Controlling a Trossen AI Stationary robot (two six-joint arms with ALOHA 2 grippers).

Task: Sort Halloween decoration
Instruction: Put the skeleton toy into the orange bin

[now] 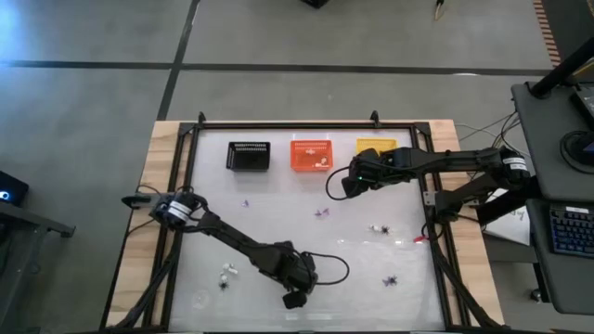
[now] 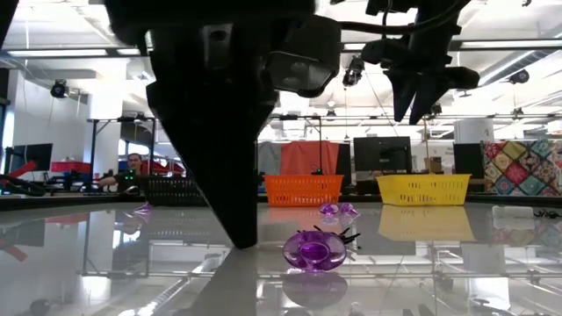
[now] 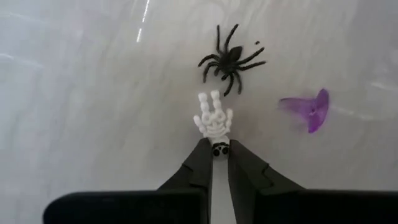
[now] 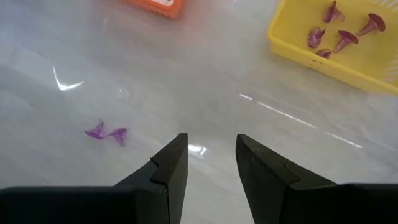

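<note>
Two fingers of my left gripper [image 3: 219, 163] are pinched shut on the skull end of the white skeleton hand [image 3: 214, 119], its long axis running straight out from my tips toward the black spider [image 3: 230, 59] just beyond; my arm reaches low over the table, while far past the spider my right gripper [image 4: 211, 163] hovers open near the yellow basket [image 4: 292, 46]

A big, bright workroom
Gray floor [image 1: 93, 102] with dark lines, long ceiling lights [image 2: 61, 53], computer screens [image 2: 382, 154] and a patchwork quilt [image 2: 522, 167] behind
</note>
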